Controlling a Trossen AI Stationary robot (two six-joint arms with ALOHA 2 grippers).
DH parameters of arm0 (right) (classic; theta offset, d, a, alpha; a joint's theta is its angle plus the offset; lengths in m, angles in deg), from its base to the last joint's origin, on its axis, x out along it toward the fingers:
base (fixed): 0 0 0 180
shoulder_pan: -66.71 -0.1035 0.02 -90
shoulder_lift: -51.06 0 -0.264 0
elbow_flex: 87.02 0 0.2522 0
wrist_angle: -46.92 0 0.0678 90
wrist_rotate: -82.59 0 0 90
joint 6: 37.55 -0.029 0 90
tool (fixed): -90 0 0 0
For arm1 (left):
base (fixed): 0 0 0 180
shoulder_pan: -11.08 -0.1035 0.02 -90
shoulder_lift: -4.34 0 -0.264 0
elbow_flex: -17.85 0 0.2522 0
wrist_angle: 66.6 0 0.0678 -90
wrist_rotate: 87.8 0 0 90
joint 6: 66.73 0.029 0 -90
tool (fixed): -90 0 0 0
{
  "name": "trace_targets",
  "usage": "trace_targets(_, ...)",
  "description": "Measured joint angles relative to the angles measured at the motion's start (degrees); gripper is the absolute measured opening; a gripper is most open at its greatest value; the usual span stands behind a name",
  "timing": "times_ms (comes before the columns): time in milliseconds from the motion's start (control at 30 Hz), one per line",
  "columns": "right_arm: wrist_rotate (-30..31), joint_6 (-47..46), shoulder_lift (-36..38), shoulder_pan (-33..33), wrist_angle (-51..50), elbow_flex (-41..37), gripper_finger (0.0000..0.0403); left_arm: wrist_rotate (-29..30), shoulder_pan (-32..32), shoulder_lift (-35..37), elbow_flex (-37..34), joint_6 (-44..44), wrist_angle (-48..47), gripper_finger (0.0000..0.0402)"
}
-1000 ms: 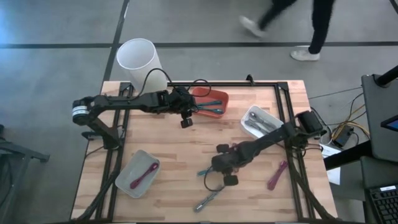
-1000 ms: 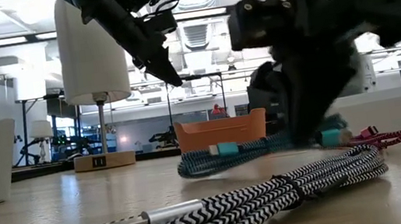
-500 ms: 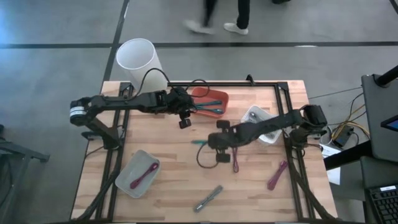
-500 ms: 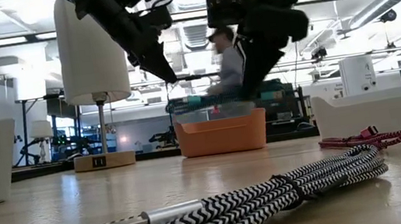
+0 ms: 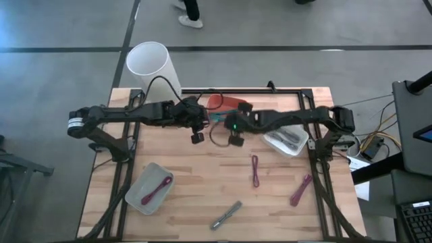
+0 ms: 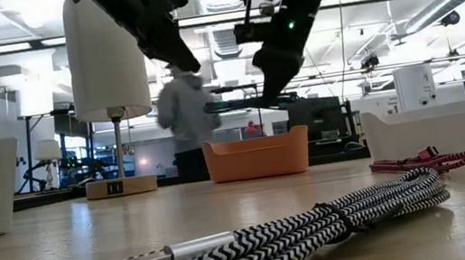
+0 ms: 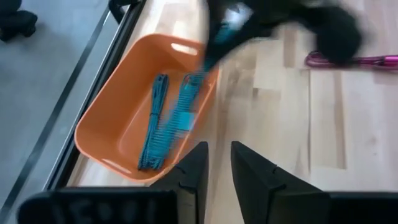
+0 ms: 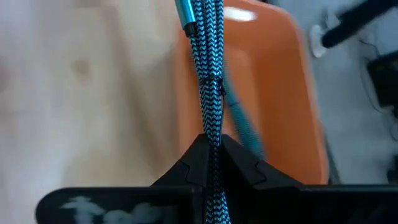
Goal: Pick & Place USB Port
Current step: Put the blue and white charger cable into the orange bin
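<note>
My right gripper (image 5: 225, 120) hangs over the near rim of the orange bin (image 5: 233, 105) at the table's far middle, shut on a teal braided USB cable (image 8: 208, 56). In the low view the cable (image 6: 234, 105) sticks out nearly level, above the bin (image 6: 257, 156). The bin holds more teal cables (image 7: 163, 118) on its floor. My left gripper (image 5: 197, 137) hovers just left of the bin, its fingers (image 7: 194, 171) a narrow gap apart with nothing between them. My right gripper pinches the bundled teal cable (image 8: 211, 127) between its two fingers, several strands side by side. The fingers slant down from the table's right, and the cable runs along them. It is lifted clear, and its plug end (image 8: 185, 11) reaches out over the orange bin.
A magenta cable (image 5: 255, 170) and another (image 5: 300, 190) lie on the wood, and a black-and-white cable (image 5: 226, 214) lies near the front edge. A white bin (image 5: 287, 140) stands at the right, a grey bin (image 5: 150, 187) at the near left, a white cylinder (image 5: 150, 64) at the far left.
My right gripper has risen from the table's near middle and swung toward the far edge to the orange bin, turning as it went. The teal cable went with it, lifted clear of the table. My left gripper has risen a little.
</note>
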Motion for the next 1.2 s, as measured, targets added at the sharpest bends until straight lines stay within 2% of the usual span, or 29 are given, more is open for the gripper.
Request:
trace_targets(267, -1.07, 1.02, 0.0, 9.39, 3.41, -0.62, 0.0022, 0.0, 0.9, 0.3, 0.0, -0.55, -0.28, 0.0073)
trace_targets(433, -13.14, 0.94, -1.16, 13.17, 5.69, -1.48, 0.0022, 0.01, 0.9, 0.3, 0.0, -0.63, -0.31, 0.0071)
trace_targets(500, -14.65, 1.64, -2.47, 13.57, 6.65, -1.61, 0.0022, 0.01, 0.9, 0.3, 0.0, -0.77, -0.28, 0.0071)
trace_targets(867, -14.51, 3.43, -7.8, 15.45, 6.76, -0.97, 0.0022, 0.02, 0.9, 0.3, -0.76, -1.09, -0.33, 0.0071)
trace_targets(1200, -14.56, 2.05, -8.74, 16.63, 6.75, -1.08, 0.0023, 0.29, 0.9, 0.34, -3.16, -2.01, 0.24, 0.0071)
